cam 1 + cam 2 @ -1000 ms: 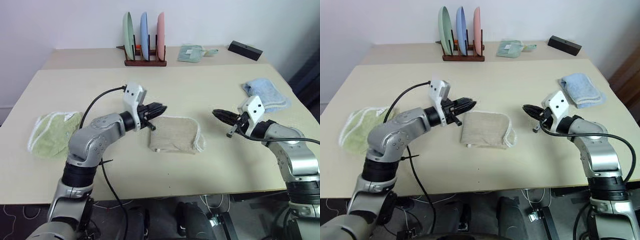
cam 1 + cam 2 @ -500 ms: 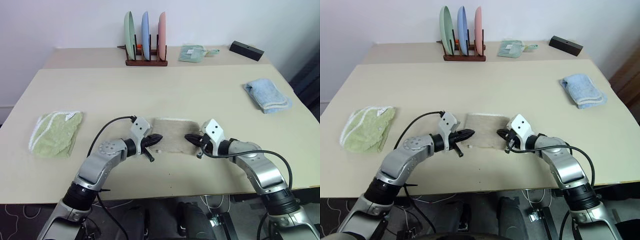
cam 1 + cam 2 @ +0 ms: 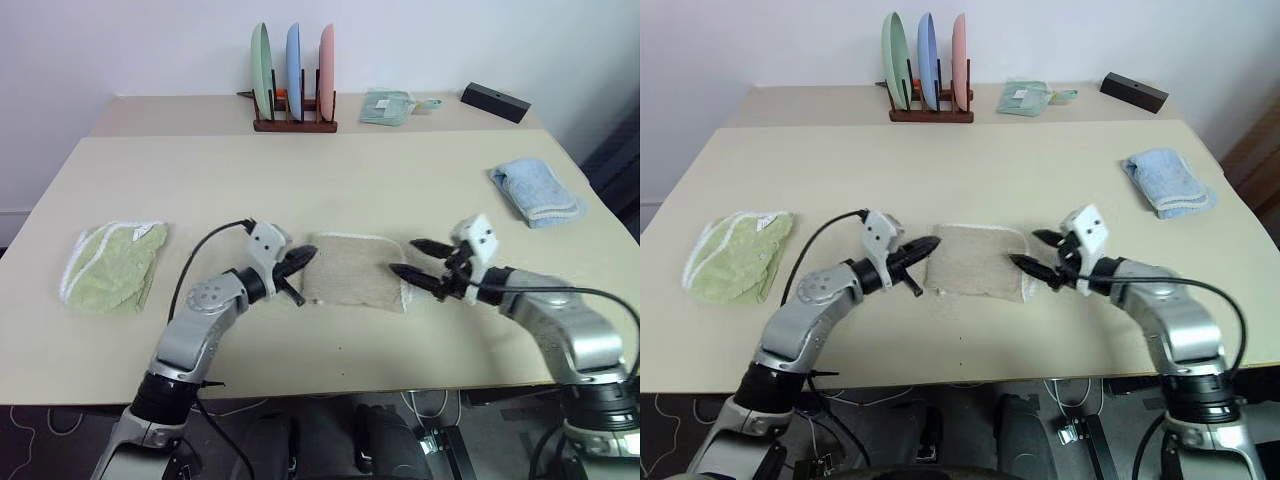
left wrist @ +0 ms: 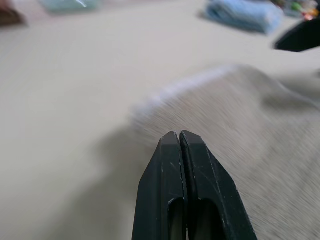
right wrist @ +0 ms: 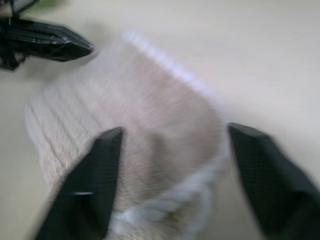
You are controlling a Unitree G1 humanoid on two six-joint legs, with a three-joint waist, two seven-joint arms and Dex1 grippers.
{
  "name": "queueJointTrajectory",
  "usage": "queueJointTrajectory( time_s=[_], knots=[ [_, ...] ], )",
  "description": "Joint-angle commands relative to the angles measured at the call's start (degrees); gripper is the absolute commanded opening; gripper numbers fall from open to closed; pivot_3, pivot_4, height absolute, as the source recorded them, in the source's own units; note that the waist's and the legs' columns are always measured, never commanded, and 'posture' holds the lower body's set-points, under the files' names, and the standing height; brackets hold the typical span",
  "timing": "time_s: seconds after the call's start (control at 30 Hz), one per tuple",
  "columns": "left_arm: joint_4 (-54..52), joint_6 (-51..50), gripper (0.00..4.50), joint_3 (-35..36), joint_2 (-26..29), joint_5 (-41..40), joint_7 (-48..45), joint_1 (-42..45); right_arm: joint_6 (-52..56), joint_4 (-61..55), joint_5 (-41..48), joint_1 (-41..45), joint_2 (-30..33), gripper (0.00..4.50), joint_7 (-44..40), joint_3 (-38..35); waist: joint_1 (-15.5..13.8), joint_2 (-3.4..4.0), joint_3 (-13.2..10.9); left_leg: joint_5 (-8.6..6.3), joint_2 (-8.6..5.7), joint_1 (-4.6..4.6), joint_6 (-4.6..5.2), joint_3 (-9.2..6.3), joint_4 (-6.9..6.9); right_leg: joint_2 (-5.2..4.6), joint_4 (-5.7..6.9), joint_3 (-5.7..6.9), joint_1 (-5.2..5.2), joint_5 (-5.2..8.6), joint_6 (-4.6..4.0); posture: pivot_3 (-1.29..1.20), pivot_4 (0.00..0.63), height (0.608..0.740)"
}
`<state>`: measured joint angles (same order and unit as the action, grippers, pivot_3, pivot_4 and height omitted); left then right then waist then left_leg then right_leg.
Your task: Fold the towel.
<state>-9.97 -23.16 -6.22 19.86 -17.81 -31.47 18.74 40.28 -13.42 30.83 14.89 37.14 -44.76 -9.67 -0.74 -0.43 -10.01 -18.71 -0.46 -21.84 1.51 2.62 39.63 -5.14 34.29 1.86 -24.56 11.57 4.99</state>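
From my station, the beige towel (image 3: 352,284) lies at the middle of the table (image 3: 330,180), near the front edge, already doubled over into a compact rectangle with its white edging bunched along the right side, so I judge at least one fold is done; whether another fold or only a tidy-up is left I cannot say. On the left, my left gripper (image 3: 303,257) reaches in low and about level, its two black fingers pressed together with nothing between them, tip just at the towel's left edge. On the right, my right gripper (image 3: 411,258) points in toward the towel's right edge and slightly down, its fingers spread wide and empty, straddling the edged side as the right wrist view shows. Neither gripper holds the cloth.
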Motion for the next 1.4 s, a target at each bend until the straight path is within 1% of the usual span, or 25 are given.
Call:
queueJointTrajectory(
  time_s=[0.03, 0.07, 0.13, 0.2, 0.27, 0.33, 0.43, 0.5, 0.6, 0.67, 0.8, 1.07, 1.23, 1.33, 1.37, 1.4],
  knots=[
    [-2.56, 2.98, 0.00, 1.37, 2.26, 1.01, -1.90, 0.80, 3.29, -1.46, 3.23, 0.97, 1.00, 4.48, 1.22, -3.46, 0.01, 0.00, 0.00, 0.00, 0.00, 0.00, 0.00, 0.00, 0.00, 0.00, 0.00, 0.00, 0.00, 0.00, 0.00, 0.00, 0.150, 0.740],
    [-2.45, 4.08, 0.00, 1.29, 3.91, 2.23, -3.00, 0.77, 3.76, -0.87, 3.35, 0.90, 1.42, 4.48, 1.67, -4.36, 0.06, 0.00, 0.00, 0.00, 0.00, 0.00, 0.00, 0.00, -0.01, 0.00, 0.00, 0.00, 0.00, 0.00, -0.01, 0.00, 0.150, 0.740],
    [-2.32, 4.41, 0.00, 2.30, 6.01, 1.93, -4.70, 0.56, 0.32, 0.06, 0.53, -0.17, 3.00, 4.48, 1.10, -4.28, 0.03, 0.04, -0.01, 0.00, 0.00, -0.03, 0.00, 0.02, -0.02, 0.01, 0.00, 0.00, -0.05, 0.02, -0.03, 0.00, 0.150, 0.740],
    [-2.65, 3.30, 0.00, 3.93, 6.19, -0.57, -5.31, 0.07, 6.56, 1.62, 5.81, 1.07, 2.14, 4.48, 2.63, -7.40, 0.00, 0.03, -0.01, 0.00, -0.01, -0.05, 0.00, 0.03, -0.03, 0.02, -0.01, 0.00, -0.06, 0.03, -0.06, 0.00, 0.150, 0.740],
    [-3.01, 3.14, 0.00, 3.95, 6.65, -0.53, -6.02, -0.78, 12.11, 3.27, 10.26, 2.11, 1.04, 4.48, 4.03, -9.87, -0.02, 0.03, 0.00, 0.00, -0.01, -0.08, 0.00, 0.03, -0.01, -0.01, -0.01, 0.00, -0.05, 0.02, -0.04, 0.00, 0.150, 0.740],
    [-3.58, 3.71, 0.00, 3.19, 6.94, 0.10, -6.93, -1.99, 13.59, 3.73, 11.66, 0.41, 0.93, 4.48, 3.01, -10.06, -0.02, 0.03, 0.00, 0.00, -0.01, -0.09, 0.01, 0.02, 0.01, -0.02, -0.01, 0.00, -0.05, 0.02, -0.04, 0.00, 0.150, 0.740],
    [-4.25, 3.71, 0.00, 2.87, 6.72, 0.31, -7.33, -2.84, 17.81, 5.49, 14.23, 0.84, -0.67, 4.48, 5.86, -11.39, 0.03, 0.03, -0.01, -0.01, -0.01, -0.10, 0.03, 0.00, -0.01, -0.02, -0.01, 0.01, -0.06, 0.00, -0.01, 0.00, 0.150, 0.740],
    [-4.52, 3.52, 0.00, 3.00, 6.41, 0.14, -7.24, -2.90, 19.86, 5.44, 15.06, 0.85, -1.07, 4.48, 6.57, -10.72, 0.02, 0.03, -0.01, -0.01, 0.00, -0.11, 0.03, 0.01, 0.00, -0.03, 0.00, 0.00, -0.08, 0.00, -0.02, 0.00, 0.150, 0.740],
    [-5.78, 2.30, 0.00, 3.64, 6.18, -1.91, -8.07, -3.22, 22.32, 5.33, 16.09, 1.17, -2.99, 4.48, 9.13, -10.41, 0.05, 0.03, -0.01, -0.01, 0.00, -0.13, 0.02, 0.01, 0.00, -0.04, 0.00, 0.00, -0.09, 0.00, -0.03, 0.00, 0.150, 0.740],
    [-7.67, 0.87, 0.00, 4.01, 7.04, -4.60, -10.36, -4.48, 24.94, 7.11, 17.09, 2.23, -5.82, 4.48, 12.61, -11.15, 0.10, 0.03, 0.00, -0.01, 0.00, -0.17, 0.03, 0.00, 0.00, -0.05, 0.00, 0.00, -0.13, 0.00, -0.02, 0.00, 0.150, 0.740],
    [-12.47, -2.42, 0.00, 4.54, 11.22, -9.86, -16.47, -8.48, 28.18, 6.22, 17.84, 2.71, -10.43, 4.48, 16.28, -9.07, 0.47, 0.07, 0.01, -0.01, 0.01, -0.34, 0.01, 0.00, -0.01, -0.05, 0.08, -0.01, -0.35, -0.01, 0.00, 0.00, 0.150, 0.740],
    [-14.99, -4.03, 0.00, 6.26, 14.57, -11.80, -17.39, -11.51, 33.09, 6.40, 19.53, 4.97, -17.31, 4.48, 21.48, -7.55, 0.59, 0.09, 0.05, 0.01, 0.02, -0.40, -0.02, 0.01, 0.00, 0.00, 0.12, -0.01, -0.42, 0.02, -0.09, 0.00, 0.150, 0.740],
    [-15.51, -4.40, 0.00, 6.55, 14.94, -11.96, -17.12, -12.06, 34.05, 7.17, 19.59, 6.63, -20.30, 4.48, 23.51, -7.14, 1.32, 0.09, 0.05, 0.01, 0.02, -0.40, -0.02, 0.00, 0.00, 0.14, 0.15, 0.01, -0.42, -0.05, 0.04, 0.00, 0.150, 0.740],
    [-15.82, -4.50, 0.00, 6.49, 14.93, -11.89, -17.02, -12.24, 34.43, 7.91, 19.18, 7.20, -21.53, 3.65, 24.48, -7.05, 1.52, 0.09, 0.05, 0.01, 0.02, -0.40, -0.02, 0.01, 0.00, 0.17, 0.17, 0.01, -0.43, -0.06, 0.06, 0.00, 0.150, 0.740],
    [-15.88, -4.55, 0.00, 6.40, 14.93, -11.79, -16.90, -12.25, 34.47, 7.83, 19.13, 7.10, -21.62, 3.25, 24.65, -7.12, 1.50, 0.09, 0.05, 0.01, 0.02, -0.40, -0.01, 0.01, 0.00, 0.18, 0.19, 0.01, -0.44, -0.07, 0.07, 0.00, 0.150, 0.740],
    [-15.92, -4.54, 0.00, 6.32, 14.95, -11.68, -16.80, -12.23, 34.50, 7.97, 19.39, 7.05, -21.87, 2.69, 25.05, -7.86, 1.49, 0.09, 0.05, 0.01, 0.02, -0.40, -0.02, 0.01, 0.00, 0.19, 0.21, 0.01, -0.44, -0.07, 0.07, 0.00, 0.150, 0.740]
  ],
)
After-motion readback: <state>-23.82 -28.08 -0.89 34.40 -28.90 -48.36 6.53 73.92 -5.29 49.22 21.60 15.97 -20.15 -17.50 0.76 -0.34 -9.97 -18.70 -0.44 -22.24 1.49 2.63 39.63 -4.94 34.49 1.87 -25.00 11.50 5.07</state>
